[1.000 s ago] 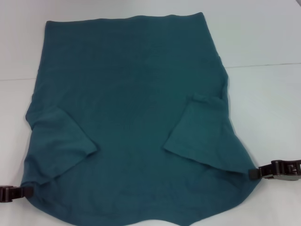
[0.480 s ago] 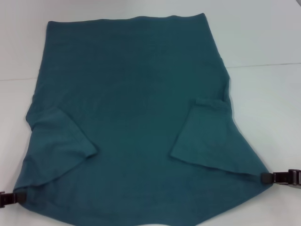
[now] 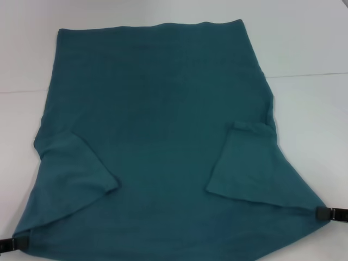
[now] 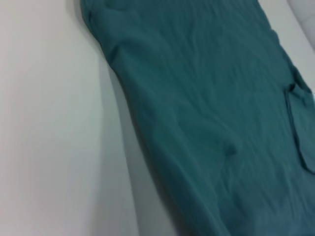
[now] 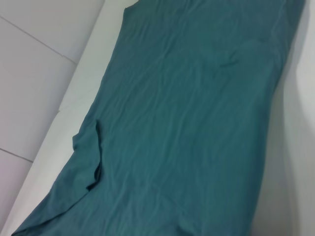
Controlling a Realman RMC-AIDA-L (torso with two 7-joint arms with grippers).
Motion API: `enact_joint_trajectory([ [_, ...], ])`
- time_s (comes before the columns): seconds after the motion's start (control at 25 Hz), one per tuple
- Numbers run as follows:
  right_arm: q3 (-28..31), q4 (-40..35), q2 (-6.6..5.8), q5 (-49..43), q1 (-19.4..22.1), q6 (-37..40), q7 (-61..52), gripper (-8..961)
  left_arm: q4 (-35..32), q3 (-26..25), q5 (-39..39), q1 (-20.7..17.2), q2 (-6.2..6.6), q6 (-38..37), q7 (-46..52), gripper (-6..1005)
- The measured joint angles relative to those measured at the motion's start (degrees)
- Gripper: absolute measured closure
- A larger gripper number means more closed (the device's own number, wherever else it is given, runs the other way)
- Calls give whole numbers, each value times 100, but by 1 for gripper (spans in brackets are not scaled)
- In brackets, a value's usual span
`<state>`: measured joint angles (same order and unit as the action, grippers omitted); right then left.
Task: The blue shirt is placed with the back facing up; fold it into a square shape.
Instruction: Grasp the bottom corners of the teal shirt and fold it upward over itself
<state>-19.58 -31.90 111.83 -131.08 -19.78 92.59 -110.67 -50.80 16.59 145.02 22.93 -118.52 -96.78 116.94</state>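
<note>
Blue shirt (image 3: 157, 136): flat on white counter (image 3: 310, 49), sleeves folded inward. Left hand (image 3: 13, 243), 7 o'clock, and right hand (image 3: 325, 214), 4 o'clock, each pinching a shirt corner.

The shirt (image 3: 163, 136) is soft matt cloth, faintly creased. The worktop (image 3: 310, 49) looks smooth, white and slightly sheeny. Each hand shows hard black plastic.
</note>
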Motion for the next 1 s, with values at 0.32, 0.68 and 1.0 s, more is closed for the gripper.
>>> enact_joint_trajectory([
  [0.32,12,0,-41,-8,145,60,131,921,45,-350,-80,-162,-32,-374,-251,951],
  [0.68,22,-43,-55,-6,337,341,242,922,9,-448,-121,-315,-74,-855,-427,946],
  [1.0,186,-58,-146,2,446,508,246,922,-9,-491,-143,-394,-75,-1099,-461,942],
])
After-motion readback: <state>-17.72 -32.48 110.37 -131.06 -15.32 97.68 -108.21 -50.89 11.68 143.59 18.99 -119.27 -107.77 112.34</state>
